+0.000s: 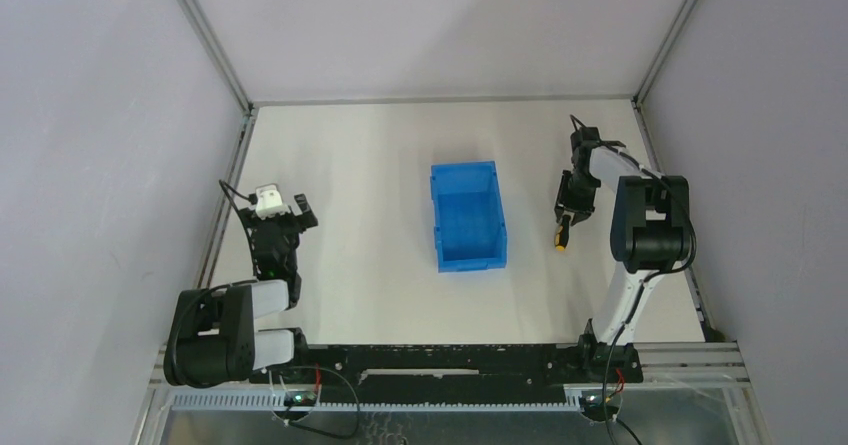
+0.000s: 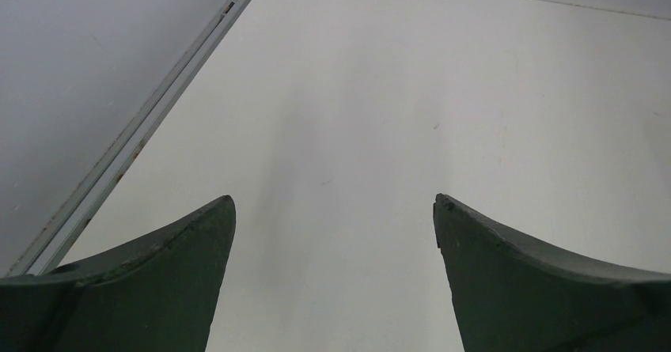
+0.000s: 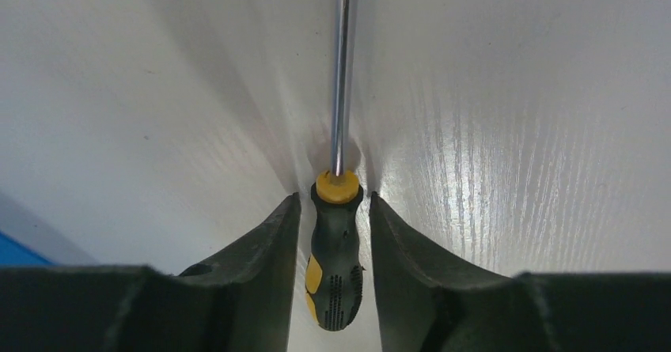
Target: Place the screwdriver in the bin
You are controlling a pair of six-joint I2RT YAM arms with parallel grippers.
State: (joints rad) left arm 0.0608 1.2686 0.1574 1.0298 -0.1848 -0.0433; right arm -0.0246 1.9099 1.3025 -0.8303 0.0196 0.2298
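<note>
The screwdriver [image 1: 562,233] lies on the white table right of the blue bin [image 1: 468,172], its yellow-tipped handle end toward me. In the right wrist view its black-and-yellow handle [image 3: 336,249] sits between my right gripper's [image 3: 333,198] fingers, the metal shaft pointing away. Narrow gaps show on both sides of the handle, so the jaws are open around it. In the top view the right gripper [image 1: 570,205] is low over the handle. My left gripper [image 1: 280,223] is open and empty at the far left, above bare table [image 2: 332,202].
The bin stands at the table's middle and looks empty; a corner of it shows in the right wrist view [image 3: 16,249]. Grey walls with metal rails [image 1: 228,195] enclose the table on three sides. The right arm's base [image 1: 650,230] is close to the right wall.
</note>
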